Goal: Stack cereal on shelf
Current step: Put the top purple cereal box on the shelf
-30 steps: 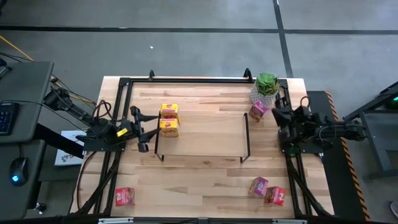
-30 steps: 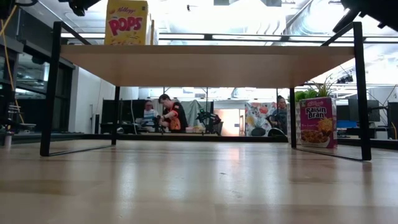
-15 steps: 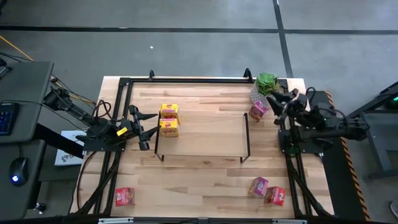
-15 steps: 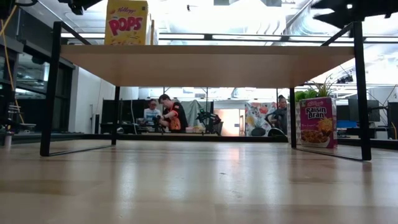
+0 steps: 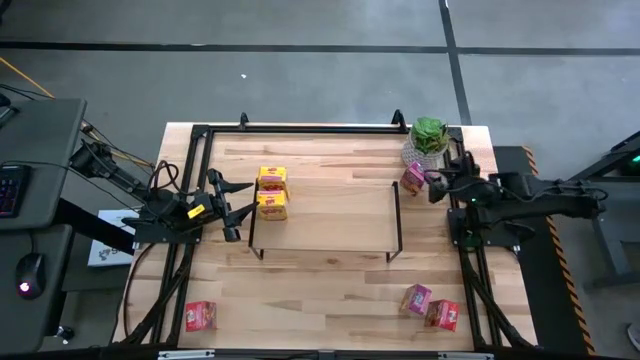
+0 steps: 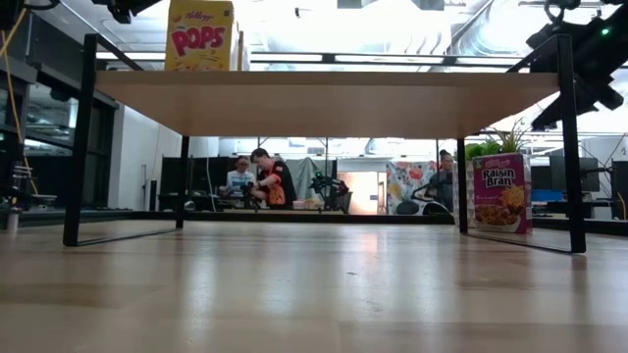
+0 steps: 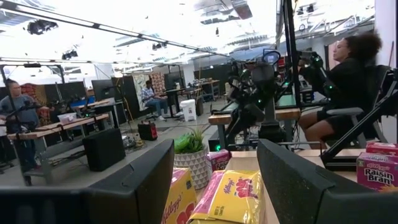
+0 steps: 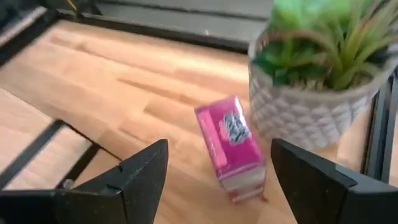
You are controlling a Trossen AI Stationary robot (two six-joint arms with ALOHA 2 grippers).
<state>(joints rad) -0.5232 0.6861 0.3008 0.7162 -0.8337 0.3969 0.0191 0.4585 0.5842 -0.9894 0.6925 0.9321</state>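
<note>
The shelf [image 5: 330, 215] stands mid-table with two yellow cereal boxes [image 5: 272, 192] on the left end of its top. My left gripper [image 5: 232, 207] hovers open just left of them, and they show ahead between its fingers [image 7: 227, 196]. A pink cereal box [image 5: 413, 178] stands on its base on the table, right of the shelf and beside the plant. My right gripper [image 5: 434, 186] is open just right of it, fingers still short of the box [image 8: 231, 146]. Near the front edge lie a pink box [image 5: 417, 298] and two red boxes [image 5: 441, 314], [image 5: 200, 316].
A potted green plant [image 5: 428, 138] stands in the far right corner, close behind the pink box. A black frame [image 5: 300, 128] runs along the table's edges. The shelf's wire legs [image 6: 569, 147] stand close to the pink box [image 6: 501, 191]. People sit in the room beyond.
My right gripper has opened. It rose and swung toward the far right corner, then came down toward the pink box by the plant, ending just right of it. The boxes have not moved.
</note>
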